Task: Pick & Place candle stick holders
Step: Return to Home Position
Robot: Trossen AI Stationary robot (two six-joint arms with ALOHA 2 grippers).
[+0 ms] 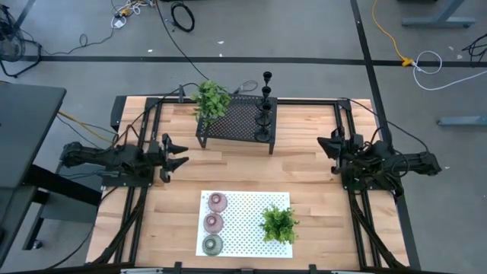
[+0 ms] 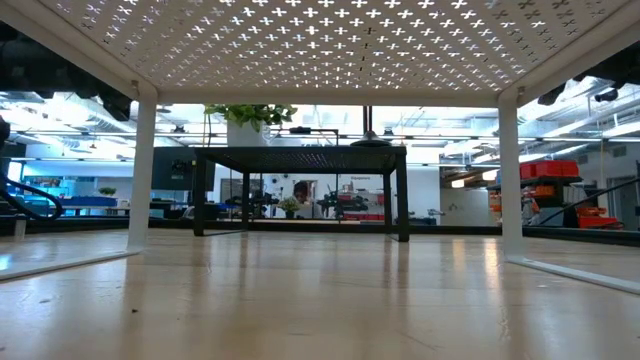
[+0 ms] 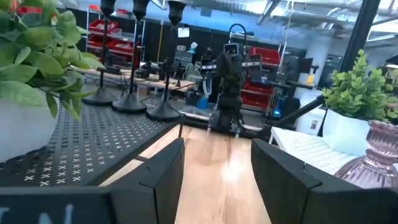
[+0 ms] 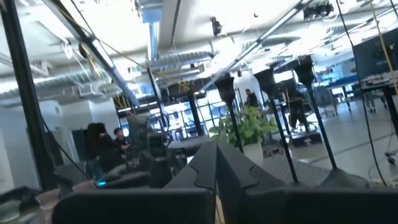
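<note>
Three slim black candle stick holders (image 1: 265,106) stand by their round bases in a row on the right end of the black mesh rack (image 1: 236,122); they also show in the left wrist view (image 3: 130,99). Two pink glass holders (image 1: 217,202) and an olive-green one (image 1: 212,244) stand on the white perforated stand (image 1: 247,205). My left gripper (image 1: 181,153) is open and empty at the table's left, level, facing right. My right gripper (image 1: 326,144) is shut and empty at the table's right, facing left.
A leafy plant (image 1: 211,99) stands on the rack's left end, and another (image 1: 279,223) on the white stand's right part. Bare wood lies between the rack and the stand and between the two grippers. In the low view the stand's white legs (image 2: 142,170) frame the rack.
</note>
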